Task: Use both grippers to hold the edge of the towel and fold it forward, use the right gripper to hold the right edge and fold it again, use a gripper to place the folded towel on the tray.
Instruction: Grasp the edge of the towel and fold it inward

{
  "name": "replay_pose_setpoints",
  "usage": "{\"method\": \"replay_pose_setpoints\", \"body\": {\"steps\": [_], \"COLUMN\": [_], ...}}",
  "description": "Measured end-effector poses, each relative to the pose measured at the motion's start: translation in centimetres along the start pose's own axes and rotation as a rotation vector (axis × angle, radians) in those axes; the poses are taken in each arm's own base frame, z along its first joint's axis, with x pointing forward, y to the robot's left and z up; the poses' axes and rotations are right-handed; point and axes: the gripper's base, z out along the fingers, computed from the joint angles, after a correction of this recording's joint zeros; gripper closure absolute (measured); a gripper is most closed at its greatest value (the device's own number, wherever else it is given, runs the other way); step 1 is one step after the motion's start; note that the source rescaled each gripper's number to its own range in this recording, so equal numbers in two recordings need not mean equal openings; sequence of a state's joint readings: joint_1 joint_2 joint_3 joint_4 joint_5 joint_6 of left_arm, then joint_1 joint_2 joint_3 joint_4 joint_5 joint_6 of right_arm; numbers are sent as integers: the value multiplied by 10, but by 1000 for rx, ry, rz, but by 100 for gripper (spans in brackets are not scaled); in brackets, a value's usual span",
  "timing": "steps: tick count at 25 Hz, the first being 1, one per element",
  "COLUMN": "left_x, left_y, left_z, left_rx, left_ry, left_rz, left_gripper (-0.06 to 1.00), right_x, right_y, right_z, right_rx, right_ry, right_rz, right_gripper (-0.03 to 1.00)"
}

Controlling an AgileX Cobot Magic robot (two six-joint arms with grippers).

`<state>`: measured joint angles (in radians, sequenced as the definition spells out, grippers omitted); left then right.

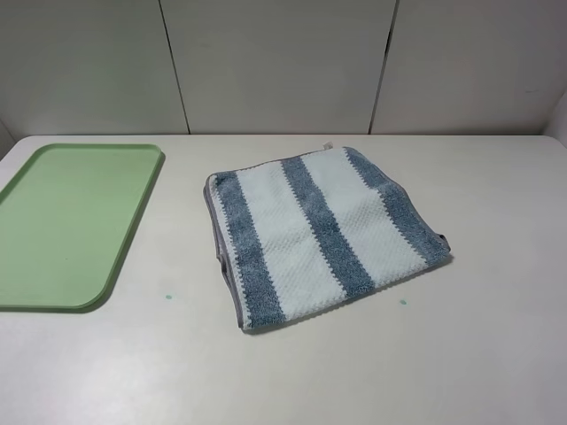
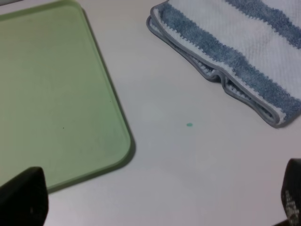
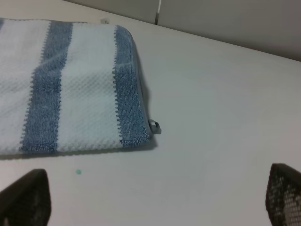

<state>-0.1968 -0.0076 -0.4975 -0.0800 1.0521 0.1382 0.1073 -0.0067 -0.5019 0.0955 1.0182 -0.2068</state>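
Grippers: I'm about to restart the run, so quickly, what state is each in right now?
Left gripper: open, holding nothing.
Right gripper: open, holding nothing.

The flat light-green plastic tray (image 1: pixel 135 221) lies on the white table (image 1: pixel 496 336), ahead of the left gripper (image 2: pixel 157 202) on its outer side. The folded striped terry-cloth towel (image 1: pixel 319 230) lies ahead on its inner side, apart from the tray. The towel's corner with its small loop (image 3: pixel 154 126) lies ahead of the right gripper (image 3: pixel 155 197).
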Motion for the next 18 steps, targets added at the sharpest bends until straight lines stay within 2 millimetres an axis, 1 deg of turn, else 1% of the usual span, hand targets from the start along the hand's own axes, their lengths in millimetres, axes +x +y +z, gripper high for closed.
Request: {"method": "replay_pose_setpoints", "body": {"steps": [18], "left_x": [0], "left_y": [0], "left_z": [0], "left_rx": [0], "left_ry": [0], "left_rz": [1], "left_gripper": [-5], "right_x": [0], "right_y": [0], "right_z": [0], "right_rx": [0], "right_ry": [0], "right_rz": [0], "right_gripper": [-3]}}
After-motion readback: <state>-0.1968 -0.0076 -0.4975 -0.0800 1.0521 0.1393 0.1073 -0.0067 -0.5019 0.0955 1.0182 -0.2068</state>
